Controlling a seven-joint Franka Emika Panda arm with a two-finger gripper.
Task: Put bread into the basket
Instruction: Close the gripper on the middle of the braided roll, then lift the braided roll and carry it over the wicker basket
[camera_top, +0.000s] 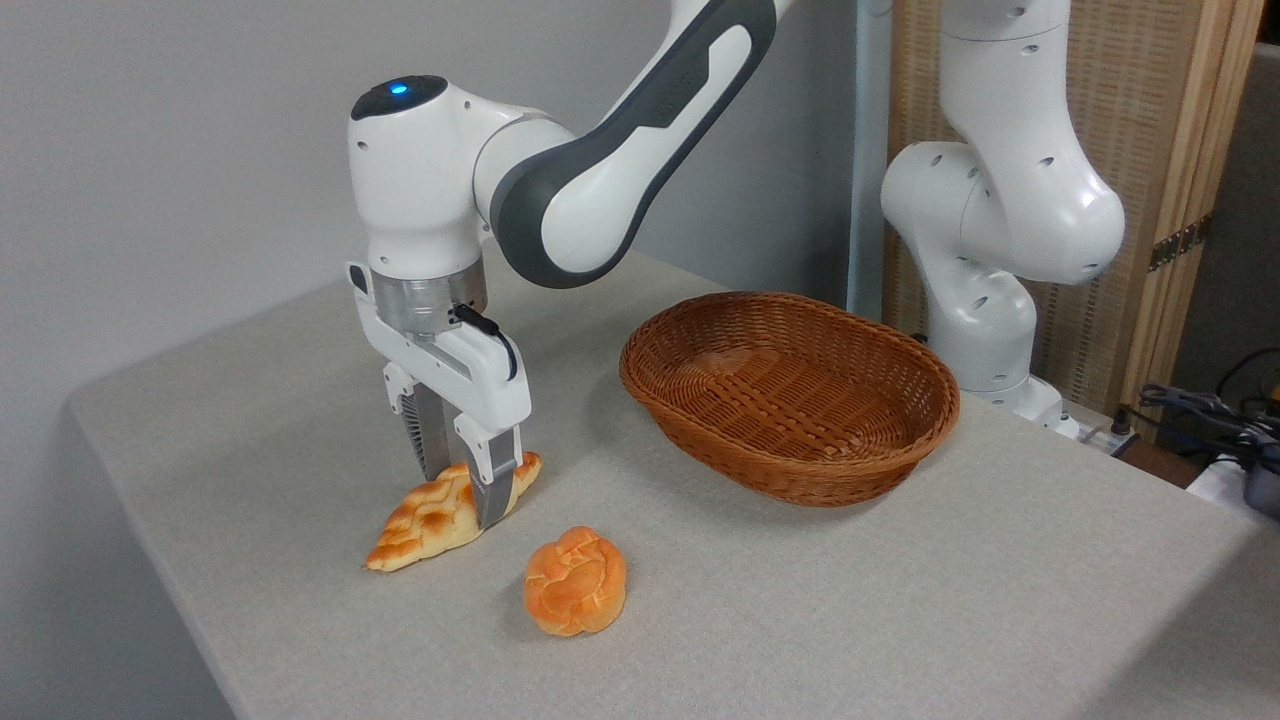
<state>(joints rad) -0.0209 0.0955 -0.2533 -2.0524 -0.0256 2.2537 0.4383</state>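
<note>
The bread (440, 520) lies on the grey bench (900, 620) at about 8 o'clock from the middle of the view, its pointed ends running from lower left to upper right. The gripper (462, 490) points straight down over the loaf's right half, one of the fingers (492, 490) at the near side of the loaf and the other at the far side, so the fingers straddle it. Whether they are gripping the bread, and how firm any contact is, cannot be told. The loaf's left tip touches the bench; whether the right end is off the surface cannot be told.

A small round orange bun (576, 582) sits on the bench just beside the loaf, at its 4 o'clock, apart from it. The basket (800, 470) stands well apart at the bread's 2 o'clock, upright, with nothing inside. Behind the basket, at its 1 o'clock, rises the white arm base (985, 330)
</note>
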